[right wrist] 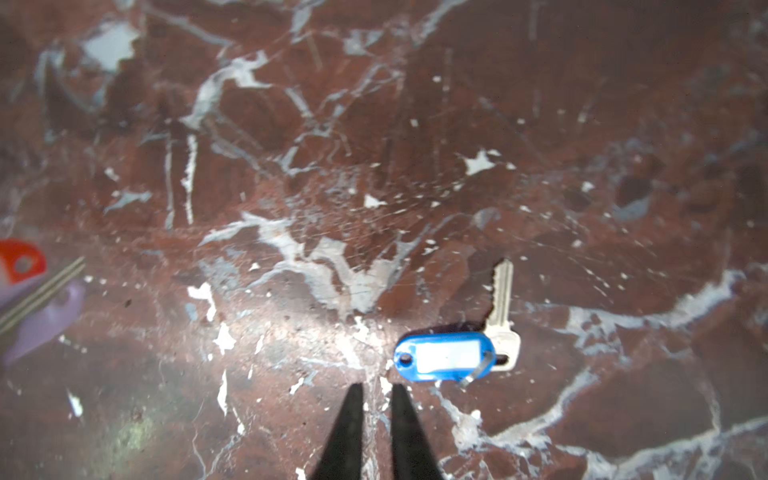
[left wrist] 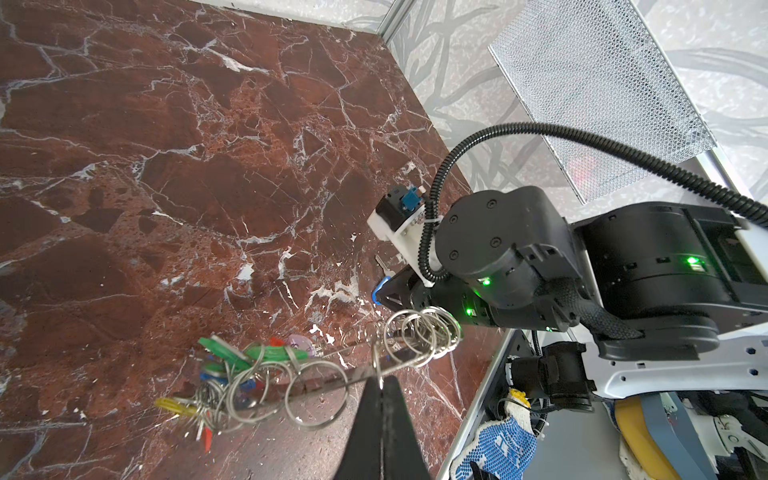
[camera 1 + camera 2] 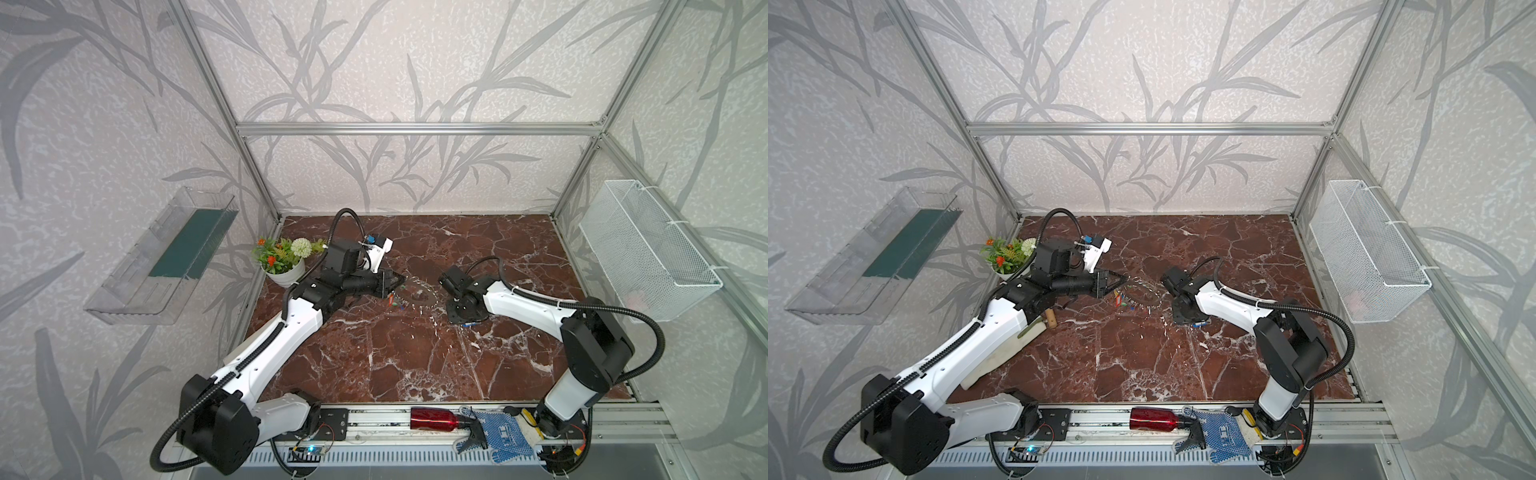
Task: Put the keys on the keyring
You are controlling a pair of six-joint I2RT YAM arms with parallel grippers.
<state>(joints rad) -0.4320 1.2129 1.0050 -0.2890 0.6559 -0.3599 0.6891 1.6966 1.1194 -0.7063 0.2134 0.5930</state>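
One small silver key with an oblong blue plastic tag (image 1: pixel 446 357) lies flat and loose on the red-brown marble tabletop (image 3: pixel 415 365). In both top views it is just right of the middle of the frame, apart from the ring. Just beside it, the two black fingertips of my right gripper (image 1: pixel 376 388) stand a little apart over bare marble, with nothing between them. Left of that key, at the middle of the frame, is the large flat grey metal keyring (image 2: pixel 316 384), its rim fringed with small silver wire loops. Several keys hang from those loops in a bunch: green tags (image 2: pixel 270 353), a yellow tag (image 2: pixel 174 405), a lilac tag (image 2: pixel 299 343), and bits of red and blue. My left gripper (image 2: pixel 380 379) has its fingers pressed together, pinching the ring's rim at its left edge. Whether the ring is lifted off the marble I cannot tell. Farther out, a white pot of artificial flowers (image 3: pixel 282 266) stands at the table's left edge. A white wire-mesh basket (image 3: pixel 648 253) hangs on the right wall.
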